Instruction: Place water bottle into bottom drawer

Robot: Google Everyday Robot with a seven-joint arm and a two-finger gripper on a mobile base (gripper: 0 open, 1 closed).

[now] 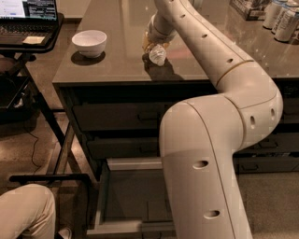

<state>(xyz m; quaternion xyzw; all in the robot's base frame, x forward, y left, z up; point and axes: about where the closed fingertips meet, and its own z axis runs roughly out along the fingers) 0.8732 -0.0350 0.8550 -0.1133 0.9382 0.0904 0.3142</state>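
Note:
The water bottle (158,54) is small and clear and sits near the front edge of the dark counter, one end facing the camera. My gripper (155,44) is at the end of the white arm, right over the bottle and touching it. The bottom drawer (135,193) is pulled open below the counter. Its flat dark floor is bare, and my arm's big white link hides its right part.
A white bowl (89,42) stands on the counter's left part. Several labelled cans (280,14) stand at the far right. A laptop (28,14) rests on a black stand at the left. A person's knee (25,212) is at the bottom left. Two closed drawers (117,116) sit above the open one.

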